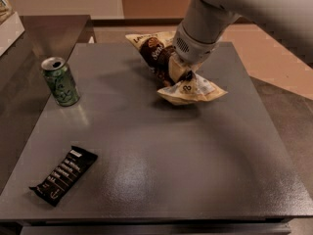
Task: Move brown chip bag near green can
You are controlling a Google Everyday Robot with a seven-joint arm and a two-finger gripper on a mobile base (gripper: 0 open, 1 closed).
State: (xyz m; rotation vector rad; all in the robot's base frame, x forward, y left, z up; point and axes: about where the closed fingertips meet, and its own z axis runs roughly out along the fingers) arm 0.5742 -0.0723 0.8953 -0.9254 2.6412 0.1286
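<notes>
Gripper position: my gripper (177,70) sits at the far centre of the dark grey table (195,170), lifting the bag by its middle.
Gripper state: pinched onto the bag's crumpled middle, as I judge from the bunched foil; the fingertips themselves are buried in it.
Bag: the crinkly cream-yellow chip bag with a dark brown centre panel (168,65) hangs from my gripper, one cream end toward the far edge, the other splayed toward me and to the right.
Bag long axis: runs diagonally, from far-left to near-right.
Can: the small green drink can with pale swirls and a silver top (60,81) stands upright near the table's left edge, its opened top showing.
Key relation: the can lies to the left of my gripper and slightly nearer to me, well apart; the carry goes leftward across bare table.
Bystander item: a flat black bar with white lettering (63,174) lies near the front-left corner, off the direct line.
Legible text: none I can read; white script on the bag's brown panel and lettering on the bar are both indistinct.
</notes>
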